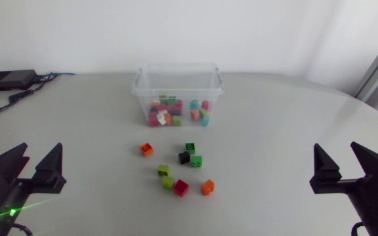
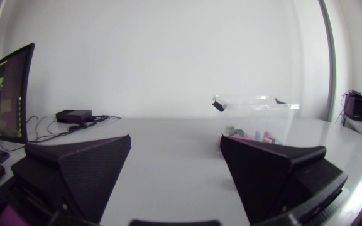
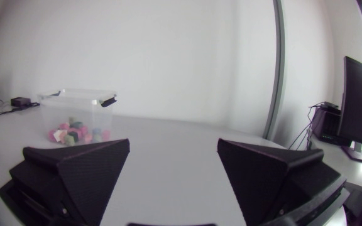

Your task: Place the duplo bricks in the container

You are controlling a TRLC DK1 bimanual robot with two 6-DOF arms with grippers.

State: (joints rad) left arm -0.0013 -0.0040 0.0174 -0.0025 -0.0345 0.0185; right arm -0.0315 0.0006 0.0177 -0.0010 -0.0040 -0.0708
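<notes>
- Eight loose bricks (image 1: 196, 160) lie in a cluster on the table (image 1: 287, 124), on the near side of the container (image 1: 142, 92) and apart from it.
- One orange brick (image 1: 147, 149) sits alone on the cluster's left side; a second orange one (image 1: 207, 187) is at its near right corner.
- The black brick (image 1: 184, 157) touches a green brick (image 1: 190, 148), with another green one just beside them.
- Two lime bricks (image 1: 164, 170) sit near the red brick (image 1: 181, 188), which touches the nearer lime one.
- The container is a clear, lidless tub at the far middle of the table, with a heap of mixed bricks (image 1: 176, 117) already in it; it shows ahead of the fingers in both wrist views (image 2: 256, 110) (image 3: 77, 103).
- The left gripper (image 1: 42, 149) (image 2: 175, 141) hovers at the near left, fingers spread wide, holding nothing.
- The right gripper (image 1: 335, 147) (image 3: 173, 143) hovers at the near right, fingers likewise wide apart and empty.
- Both grippers are well apart from the cluster and the container.
- A black box (image 1: 8, 79) with cables sits at the table's far left.
</notes>
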